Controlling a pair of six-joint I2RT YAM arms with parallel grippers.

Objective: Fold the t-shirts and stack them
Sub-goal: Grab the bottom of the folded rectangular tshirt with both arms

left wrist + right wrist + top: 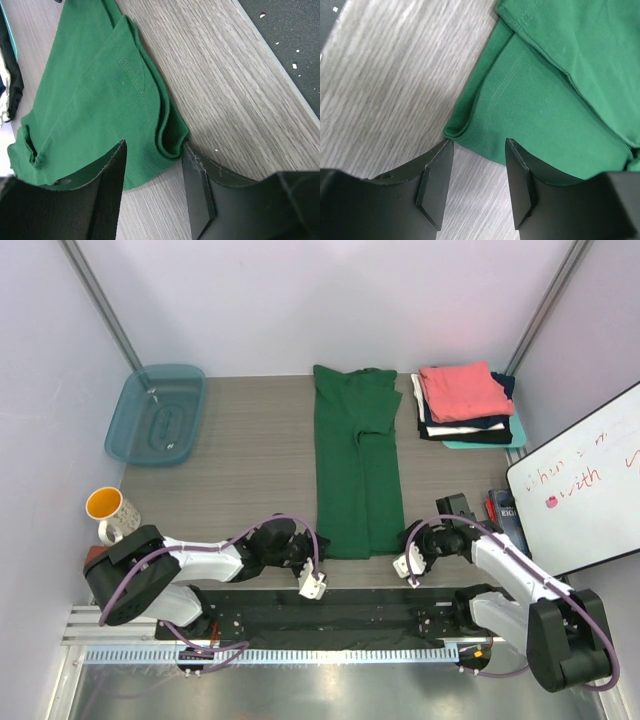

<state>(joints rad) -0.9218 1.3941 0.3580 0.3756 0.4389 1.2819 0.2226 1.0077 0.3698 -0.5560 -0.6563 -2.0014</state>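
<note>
**Overhead view.** A plain dark green cloth t-shirt point(357, 470), folded lengthwise into a long strip, lies flat at the centre of the grey wood-grain tabletop point(250, 460), running from 12 o'clock to 6 o'clock. The left claw point(313, 585) sits at the strip's 7 o'clock hem corner and the right claw point(408, 565) at its 5 o'clock corner.

**Wrist views.** Each claw's jaws stand apart, not clamped. The left claw point(152, 150) straddles the doubled hem edge. The right claw point(477, 145) has the hem corner at its fingertips.

**Surroundings.** At 2 o'clock is a stack of folded t-shirts point(470, 425) topped by a coral-pink one point(462, 390). A translucent teal plastic tub point(158, 415) is at 10 o'clock, and a white mug with a yellow interior point(108, 510) at 8 o'clock.
</note>
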